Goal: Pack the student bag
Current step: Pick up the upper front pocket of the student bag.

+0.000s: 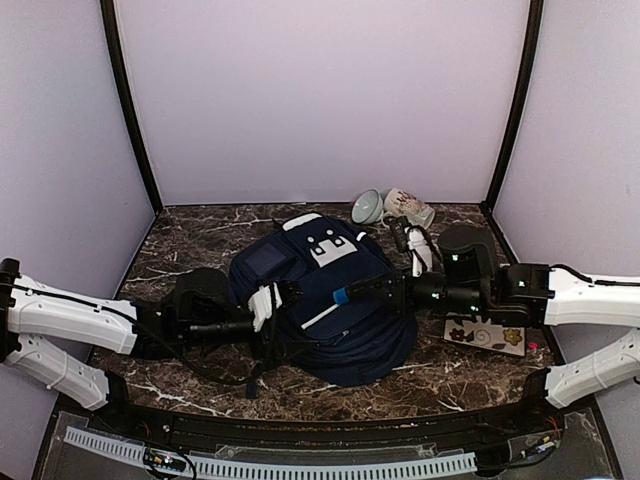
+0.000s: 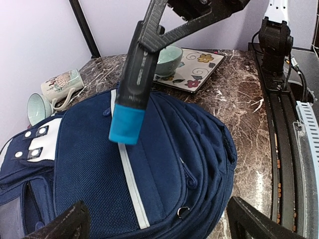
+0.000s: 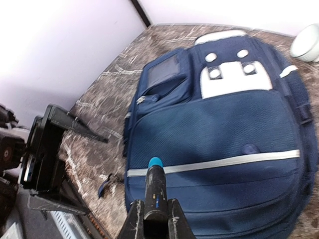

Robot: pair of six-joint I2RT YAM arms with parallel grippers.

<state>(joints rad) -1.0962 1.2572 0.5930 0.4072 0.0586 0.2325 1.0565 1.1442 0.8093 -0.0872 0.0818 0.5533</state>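
Observation:
The navy-blue student bag (image 1: 330, 330) lies flat in the middle of the table, front up, with its white patch (image 1: 330, 247) toward the back. It fills the left wrist view (image 2: 164, 164) and the right wrist view (image 3: 224, 139). Its front pocket zip (image 2: 185, 175) looks closed. My right gripper (image 1: 385, 289) is shut on a black marker with a blue cap (image 3: 155, 184) and holds it just above the bag's white stripe (image 3: 224, 162). My left gripper (image 1: 283, 300) is open wide at the bag's left edge, its fingers (image 2: 62, 226) in the air with nothing between them.
A floral mug (image 1: 410, 208) lies on its side beside a teal bowl (image 1: 366, 207) at the back. A floral board (image 1: 487, 332) lies under the right arm, with another teal bowl (image 2: 168, 59) on it. A blue strap end (image 3: 105, 185) lies left of the bag.

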